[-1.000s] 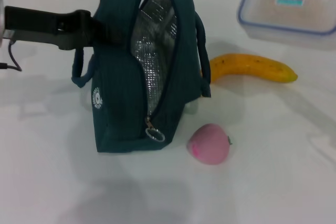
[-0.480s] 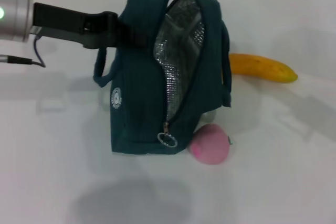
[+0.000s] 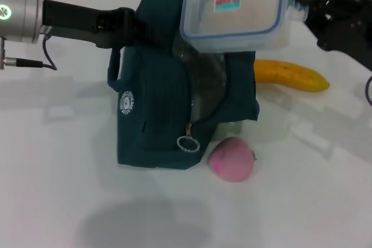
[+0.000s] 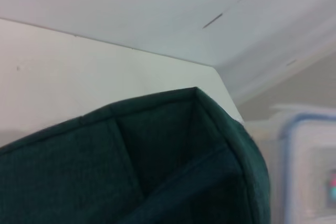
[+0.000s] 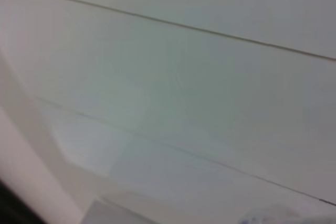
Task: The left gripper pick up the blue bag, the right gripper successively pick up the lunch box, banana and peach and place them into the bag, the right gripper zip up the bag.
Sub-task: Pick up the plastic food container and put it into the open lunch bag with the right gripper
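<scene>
1. Gripping the lunch box (image 3: 234, 9) by its right end, the right gripper (image 3: 302, 5) held it in the air, tilted, directly over the open mouth of the blue bag (image 3: 168, 114); its black fingers were clamped on the box's edge.
2. At the bag's upper left side, the left gripper (image 3: 131, 24) was closed on the fabric and held the bag upright, with the arm reaching in from the left.
3. Below the right gripper, the banana (image 3: 293, 75) lay on the table just beside the bag's right side, partly hidden behind it.
4. Lower still, the peach (image 3: 232, 159) sat at the bag's bottom right corner, touching or nearly touching it.
5. A white table (image 3: 302, 201) carried everything, with soft shadows beneath the bag; a pale wall showed beyond.
6. The lunch box was clear plastic with a blue-rimmed lid and a red and teal label. The bag was dark teal, with a round white logo, a ring zip pull and silvery lining.
</scene>
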Tool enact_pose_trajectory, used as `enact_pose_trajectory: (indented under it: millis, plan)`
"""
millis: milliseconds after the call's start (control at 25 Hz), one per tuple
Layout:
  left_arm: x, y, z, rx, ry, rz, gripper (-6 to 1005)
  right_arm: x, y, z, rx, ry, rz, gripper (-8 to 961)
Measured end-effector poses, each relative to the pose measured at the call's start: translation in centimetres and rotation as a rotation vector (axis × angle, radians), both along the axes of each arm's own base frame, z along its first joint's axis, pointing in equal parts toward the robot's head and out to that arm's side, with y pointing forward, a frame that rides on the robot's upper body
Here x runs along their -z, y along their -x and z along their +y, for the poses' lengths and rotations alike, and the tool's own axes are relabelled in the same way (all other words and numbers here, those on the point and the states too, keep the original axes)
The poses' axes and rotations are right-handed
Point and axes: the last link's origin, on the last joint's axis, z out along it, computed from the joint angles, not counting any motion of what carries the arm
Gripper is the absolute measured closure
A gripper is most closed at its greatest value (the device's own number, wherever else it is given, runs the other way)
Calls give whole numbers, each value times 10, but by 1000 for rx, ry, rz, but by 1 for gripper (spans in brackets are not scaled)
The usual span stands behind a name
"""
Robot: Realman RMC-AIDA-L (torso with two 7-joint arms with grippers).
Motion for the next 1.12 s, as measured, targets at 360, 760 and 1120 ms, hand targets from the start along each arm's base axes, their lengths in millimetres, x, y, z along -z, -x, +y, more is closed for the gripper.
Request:
enact_pose_trajectory:
  millis: [360,760,1120]
  plan:
    - [0,-3,2,26,-11,6,968,16,-1,13,66,70,-85,833]
    - [2,-7,3,61,-10,10,968,31,33,34,-11,100,-163,803]
    - [2,-4,2,57,-16,9,967,18,34,43,-32,35,-192,775]
